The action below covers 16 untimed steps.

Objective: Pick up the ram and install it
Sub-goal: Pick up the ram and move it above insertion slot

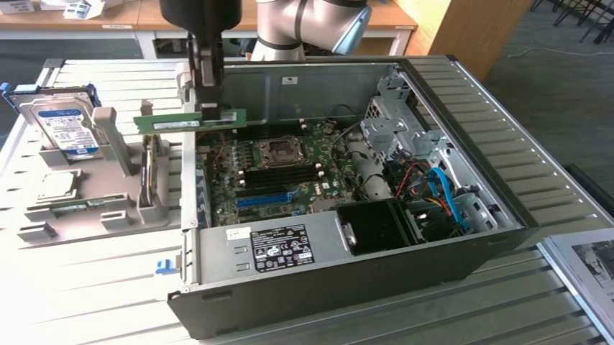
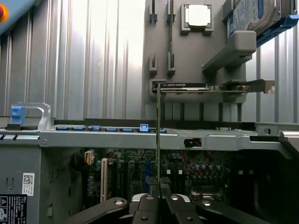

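The ram (image 1: 169,123) is a narrow green stick with a pale label. It hangs level in the air over the left wall of the open computer case (image 1: 499,208), above the motherboard (image 1: 269,176). My gripper (image 1: 209,113) comes down from above and is shut on the ram near its right end. In the wrist view the ram (image 2: 158,130) shows edge-on as a thin green line rising from my gripper (image 2: 159,189). The case wall and the motherboard (image 2: 187,172) lie behind it.
A grey holder (image 1: 96,215) stands at the exterior view's left of the case. It carries a hard drive (image 1: 62,129), a silver CPU (image 1: 57,185) and an upright card (image 1: 149,169). Cables and a drive cage (image 1: 403,129) fill the case's right side.
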### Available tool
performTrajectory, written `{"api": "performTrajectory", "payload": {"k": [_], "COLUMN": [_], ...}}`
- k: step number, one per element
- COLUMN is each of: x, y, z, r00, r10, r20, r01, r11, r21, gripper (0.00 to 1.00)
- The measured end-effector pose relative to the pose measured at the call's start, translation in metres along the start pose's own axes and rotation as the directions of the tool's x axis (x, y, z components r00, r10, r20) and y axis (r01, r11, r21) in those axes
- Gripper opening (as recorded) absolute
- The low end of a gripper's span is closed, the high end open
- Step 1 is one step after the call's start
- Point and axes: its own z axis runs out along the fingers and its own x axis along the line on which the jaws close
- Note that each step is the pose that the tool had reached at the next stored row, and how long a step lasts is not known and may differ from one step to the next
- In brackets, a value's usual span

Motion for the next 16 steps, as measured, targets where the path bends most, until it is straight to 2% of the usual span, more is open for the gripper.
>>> {"api": "performTrajectory", "payload": {"k": [16], "x": [0.0], "y": [-0.0305], "z": [-0.0013], "r00": [1.0], "r10": [0.0], "r20": [0.0011], "r01": [0.0], "r11": [1.0], "r21": [0.0], "gripper": [0.12]}}
